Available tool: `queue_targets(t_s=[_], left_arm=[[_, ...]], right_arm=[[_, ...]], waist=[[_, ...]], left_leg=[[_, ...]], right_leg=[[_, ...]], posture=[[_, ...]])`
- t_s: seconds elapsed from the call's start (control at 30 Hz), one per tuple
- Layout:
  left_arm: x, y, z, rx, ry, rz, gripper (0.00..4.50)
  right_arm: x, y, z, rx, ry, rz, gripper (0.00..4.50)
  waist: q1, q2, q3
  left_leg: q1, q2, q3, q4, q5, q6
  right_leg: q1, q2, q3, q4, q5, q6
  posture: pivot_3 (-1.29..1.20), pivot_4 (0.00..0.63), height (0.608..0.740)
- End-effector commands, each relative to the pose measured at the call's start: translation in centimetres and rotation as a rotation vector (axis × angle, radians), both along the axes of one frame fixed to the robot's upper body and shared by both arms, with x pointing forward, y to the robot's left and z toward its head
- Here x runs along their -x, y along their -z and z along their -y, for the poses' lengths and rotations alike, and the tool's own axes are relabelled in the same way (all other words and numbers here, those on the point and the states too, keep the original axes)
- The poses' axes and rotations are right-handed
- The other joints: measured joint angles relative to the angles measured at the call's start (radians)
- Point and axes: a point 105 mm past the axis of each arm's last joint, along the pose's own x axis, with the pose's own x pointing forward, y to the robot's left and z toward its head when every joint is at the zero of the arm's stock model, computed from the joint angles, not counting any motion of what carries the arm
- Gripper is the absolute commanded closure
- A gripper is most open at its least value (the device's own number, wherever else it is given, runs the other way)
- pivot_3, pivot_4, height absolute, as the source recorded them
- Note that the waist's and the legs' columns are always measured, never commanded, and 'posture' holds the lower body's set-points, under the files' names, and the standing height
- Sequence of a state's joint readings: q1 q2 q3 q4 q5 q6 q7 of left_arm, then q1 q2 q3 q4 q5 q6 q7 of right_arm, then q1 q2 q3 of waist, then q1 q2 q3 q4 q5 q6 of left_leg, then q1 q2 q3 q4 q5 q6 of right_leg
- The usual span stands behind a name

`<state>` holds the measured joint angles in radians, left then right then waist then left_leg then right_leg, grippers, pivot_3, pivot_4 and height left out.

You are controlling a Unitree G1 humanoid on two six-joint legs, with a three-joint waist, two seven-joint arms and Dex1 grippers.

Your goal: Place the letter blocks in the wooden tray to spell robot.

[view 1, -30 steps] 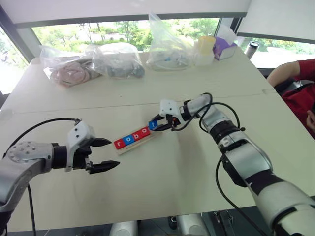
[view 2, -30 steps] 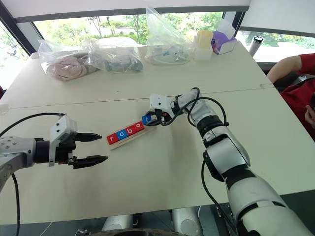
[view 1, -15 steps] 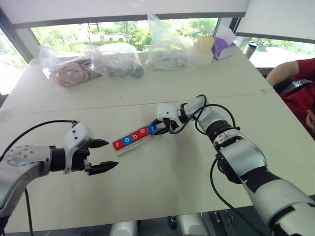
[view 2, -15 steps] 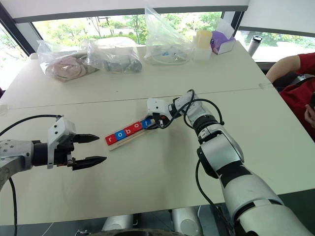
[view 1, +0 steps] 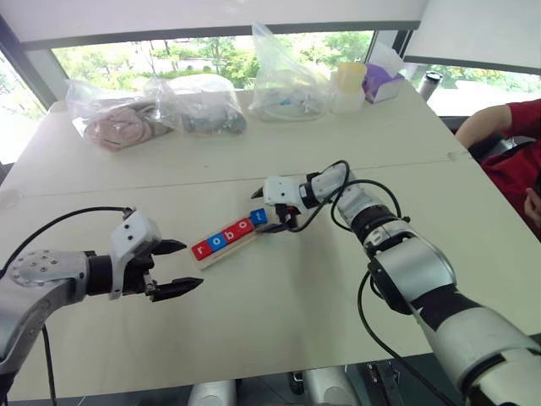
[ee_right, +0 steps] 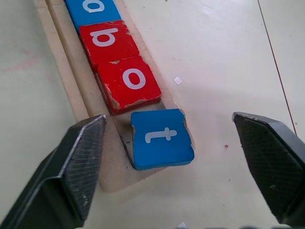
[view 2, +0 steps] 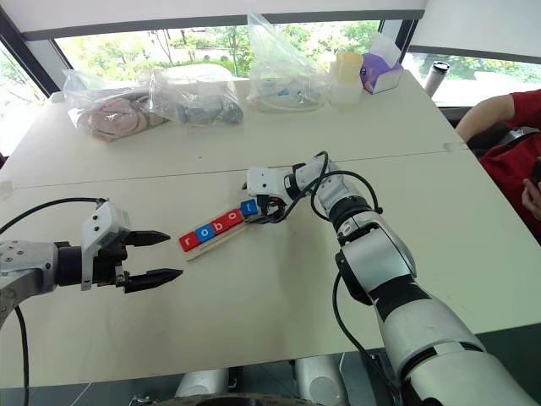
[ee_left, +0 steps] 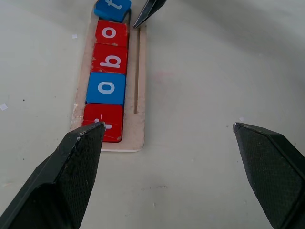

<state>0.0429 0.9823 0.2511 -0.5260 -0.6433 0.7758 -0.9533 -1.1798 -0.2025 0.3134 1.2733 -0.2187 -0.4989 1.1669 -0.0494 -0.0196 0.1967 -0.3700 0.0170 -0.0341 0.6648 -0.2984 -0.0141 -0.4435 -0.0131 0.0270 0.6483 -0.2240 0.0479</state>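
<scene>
Evidently the blocks [ee_right: 123, 71] are light, stiff tiles with chipped edges, best pinched across two opposite sides. Red r, blue o, red b and red o sit in a row in the tray [ee_left: 139, 71]; the blue t [ee_right: 162, 137] lies askew at the end, between the spread fingers of the right end effector [ee_right: 178, 162], perhaps riding on the rail. The left end effector [view 1: 184, 266], fingers also apart, hangs near the tray's r end on the worktop [view 1: 279, 313].

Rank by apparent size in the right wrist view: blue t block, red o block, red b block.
1. blue t block, nearest the camera.
2. red o block.
3. red b block.
Differences are slight and probably due to nearness; the blocks look like the same size.
</scene>
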Motion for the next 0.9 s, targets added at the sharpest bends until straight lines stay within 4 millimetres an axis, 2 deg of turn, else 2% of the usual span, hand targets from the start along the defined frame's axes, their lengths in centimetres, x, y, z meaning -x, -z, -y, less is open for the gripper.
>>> queue_targets(t_s=[0.03, 0.17, 0.3, 0.4, 0.63, 0.9], left_arm=[[-0.1, -0.6, 0.3, -0.003, 0.02, 0.039, 0.0], [-0.3, -0.5, 0.4, -0.001, 0.019, 0.042, 0.0], [-0.3, -0.1, 0.5, -0.015, 0.024, 0.039, 0.0], [-0.4, -0.2, 0.5, -0.013, 0.025, 0.041, 0.0], [-0.4, -0.1, 0.4, -0.017, 0.027, 0.037, 0.0], [-0.6, -0.2, 0.5, -0.017, 0.03, 0.038, 0.0]], right_arm=[[-0.3, -1.6, 0.3, -0.03, -0.011, 0.038, 0.1], [-0.9, -2.4, 1.7, -0.119, 0.071, -0.051, 0.1], [-0.3, -1.6, 2.7, -0.208, 0.138, -0.318, 0.1], [0.4, -0.9, 2.7, -0.228, 0.143, -0.402, 0.1], [2.3, -0.1, 2.2, -0.24, 0.117, -0.44, 0.1], [2.4, -0.7, 1.5, -0.264, 0.122, -0.414, 0.1]], waist=[[0.001, 0.0, 0.0], [0.003, 0.0, 0.0], [0.004, 0.0, 0.0], [0.004, 0.0, 0.0], [0.004, 0.0, 0.0], [0.004, 0.0, 0.0]], left_leg=[[0.0, 0.0, 0.0, 0.0, 0.0, 0.0], [0.0, 0.0, 0.0, 0.0, 0.0, 0.0], [0.0, 0.0, 0.0, 0.0, 0.0, 0.0], [0.0, 0.0, 0.0, 0.0, 0.0, 0.0], [0.0, 0.0, 0.0, 0.0, 0.0, 0.0], [0.0, 0.0, 0.0, 0.0, 0.0, 0.0]], right_leg=[[0.0, 0.0, 0.0, 0.0, 0.0, 0.0], [0.0, 0.0, 0.0, 0.0, 0.0, 0.0], [0.0, 0.0, 0.0, 0.0, 0.0, 0.0], [0.0, 0.0, 0.0, 0.0, 0.0, 0.0], [0.0, 0.0, 0.0, 0.0, 0.0, 0.0], [0.0, 0.0, 0.0, 0.0, 0.0, 0.0]], posture=[[0.0, 0.15, 0.74], [0.0, 0.15, 0.74], [0.0, 0.15, 0.74], [0.0, 0.15, 0.74], [0.0, 0.15, 0.74], [0.0, 0.15, 0.74]])
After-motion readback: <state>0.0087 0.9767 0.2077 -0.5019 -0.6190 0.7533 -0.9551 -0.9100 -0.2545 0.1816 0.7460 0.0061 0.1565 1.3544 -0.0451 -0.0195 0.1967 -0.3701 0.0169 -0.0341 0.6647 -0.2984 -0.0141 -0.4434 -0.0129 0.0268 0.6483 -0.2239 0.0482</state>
